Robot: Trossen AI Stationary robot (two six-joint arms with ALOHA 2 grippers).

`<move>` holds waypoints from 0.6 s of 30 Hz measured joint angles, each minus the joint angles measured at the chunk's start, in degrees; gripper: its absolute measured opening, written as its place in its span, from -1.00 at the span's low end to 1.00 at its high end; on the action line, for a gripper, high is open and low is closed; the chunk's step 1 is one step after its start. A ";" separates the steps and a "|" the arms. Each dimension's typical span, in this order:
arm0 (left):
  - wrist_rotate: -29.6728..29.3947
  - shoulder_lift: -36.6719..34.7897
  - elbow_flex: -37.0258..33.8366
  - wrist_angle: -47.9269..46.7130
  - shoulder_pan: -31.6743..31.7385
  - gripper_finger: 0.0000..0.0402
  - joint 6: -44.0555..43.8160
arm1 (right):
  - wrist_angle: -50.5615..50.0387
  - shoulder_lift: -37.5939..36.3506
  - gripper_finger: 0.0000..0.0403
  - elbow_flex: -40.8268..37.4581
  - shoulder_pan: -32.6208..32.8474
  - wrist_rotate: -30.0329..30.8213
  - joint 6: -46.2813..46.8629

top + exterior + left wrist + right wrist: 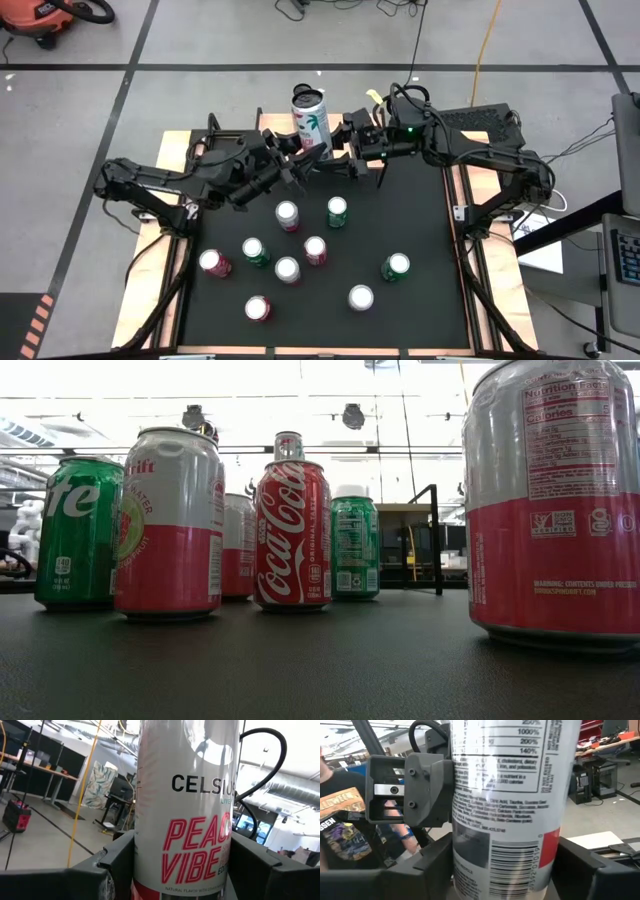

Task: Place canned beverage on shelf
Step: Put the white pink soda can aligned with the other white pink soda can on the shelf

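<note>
Both the left gripper (pixel 296 160) and the right gripper (pixel 338 152) grasp one tall can (pixel 310 118), upright at the table's (pixel 420 230) far edge.

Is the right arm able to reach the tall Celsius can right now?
Yes, it looks so: the right gripper already has its fingers on either side of the tall can, opposite the left gripper holding it. Nothing blocks it.

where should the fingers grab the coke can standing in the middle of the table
Grip the Coca-Cola can around the middle of its round side wall, coming down from above or level from its open side. It stands upright, and other cans stand near it, so fingers should close across the freest gap, judging by the high view.
</note>
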 joint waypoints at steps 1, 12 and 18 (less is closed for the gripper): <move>0.02 0.00 0.00 0.02 0.00 0.23 0.04 | 0.05 -0.02 0.21 0.00 0.02 0.04 -0.02; 1.11 -0.02 0.00 -0.17 -0.04 0.23 -1.35 | 0.30 -0.04 0.49 0.00 0.03 -1.81 2.90; 1.40 -0.02 0.00 -0.26 -0.04 0.23 -2.94 | 0.27 -0.04 0.51 0.00 -0.02 -1.81 2.28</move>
